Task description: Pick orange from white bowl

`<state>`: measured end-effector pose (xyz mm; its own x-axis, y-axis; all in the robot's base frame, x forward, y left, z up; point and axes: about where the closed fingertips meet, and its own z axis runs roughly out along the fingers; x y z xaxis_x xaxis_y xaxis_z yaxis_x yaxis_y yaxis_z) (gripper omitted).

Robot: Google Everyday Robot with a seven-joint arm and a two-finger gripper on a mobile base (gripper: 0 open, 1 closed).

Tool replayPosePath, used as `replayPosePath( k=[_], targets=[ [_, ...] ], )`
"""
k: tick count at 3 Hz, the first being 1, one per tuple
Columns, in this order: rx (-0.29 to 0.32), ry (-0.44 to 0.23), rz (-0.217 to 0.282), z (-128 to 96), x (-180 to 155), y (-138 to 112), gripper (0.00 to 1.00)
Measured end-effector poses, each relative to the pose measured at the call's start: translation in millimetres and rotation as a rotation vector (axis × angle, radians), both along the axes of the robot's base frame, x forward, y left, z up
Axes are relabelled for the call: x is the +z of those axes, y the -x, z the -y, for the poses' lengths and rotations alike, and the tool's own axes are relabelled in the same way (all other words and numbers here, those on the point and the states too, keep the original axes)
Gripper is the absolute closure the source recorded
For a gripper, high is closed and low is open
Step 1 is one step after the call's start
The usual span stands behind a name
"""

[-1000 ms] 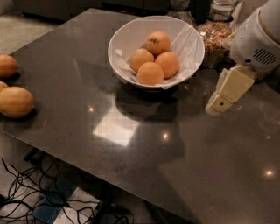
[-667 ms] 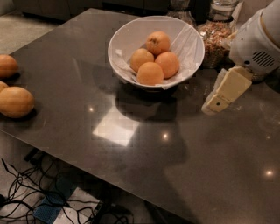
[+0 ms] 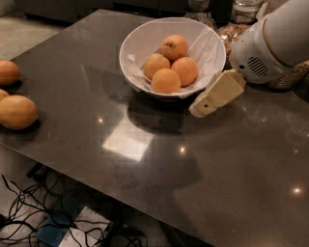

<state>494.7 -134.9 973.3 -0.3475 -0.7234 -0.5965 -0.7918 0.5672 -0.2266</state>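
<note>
The white bowl [image 3: 135, 50] stands on the dark table toward the back centre, lined with crumpled white paper. Several oranges lie in it, the nearest one [image 3: 165, 80] at the front. My gripper [image 3: 200, 108] comes in from the right on a white arm [image 3: 275, 43]. Its cream tip hangs well above the table, just outside the bowl's front right rim, with nothing seen in it.
Three loose oranges [image 3: 17, 112] lie at the table's left edge. Glass jars [image 3: 244, 9] of grains stand behind the bowl and the arm. The dark table's [image 3: 159, 164] front edge runs diagonally, with cables [image 3: 43, 217] on the floor below.
My gripper has moved left across the table, from well clear of the bowl to right beside its front right rim. The bowl and oranges have not moved.
</note>
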Motion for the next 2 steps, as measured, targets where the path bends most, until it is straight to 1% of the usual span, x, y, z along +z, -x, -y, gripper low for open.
replayPosePath(
  k=[1,2],
  targets=[
    [-0.101,-0.033,0.000,-16.4,4.9,-13.8,0.00],
    [-0.101,-0.033,0.000,-16.4,4.9,-13.8,0.00]
  ],
)
